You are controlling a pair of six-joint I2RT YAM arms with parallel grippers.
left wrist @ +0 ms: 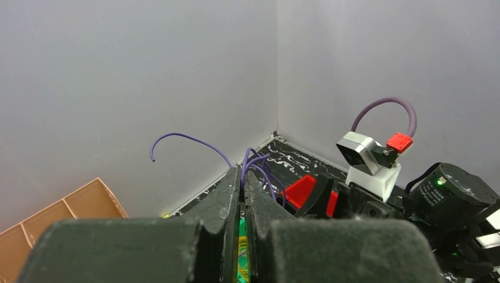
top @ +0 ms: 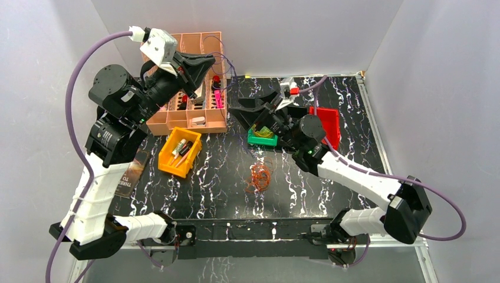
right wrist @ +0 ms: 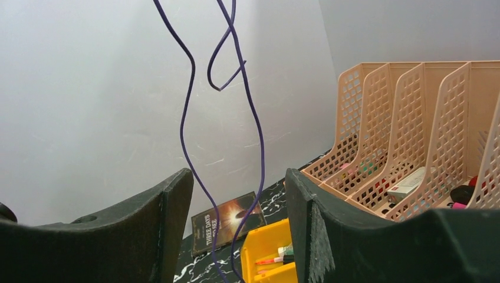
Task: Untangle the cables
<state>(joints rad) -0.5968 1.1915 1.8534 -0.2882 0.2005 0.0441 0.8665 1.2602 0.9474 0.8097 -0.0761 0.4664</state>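
Grey walls (top: 436, 88) ringed the black marbled surface (top: 224, 194), where a small orange wire bundle (top: 259, 177) lay. The left claw (left wrist: 242, 174), held high, was pinched shut on thin purple cables (left wrist: 253, 158). They hung inside the wide-open right claw (right wrist: 239, 177), which probably should grab and pull next.

Purple wire (right wrist: 187, 118) runs off top and bottom edges in right wrist view. Green bin (top: 262, 138) sits mostly hidden under right arm (top: 354, 174). Orange bundle (top: 259, 175): strands too fine to separate.
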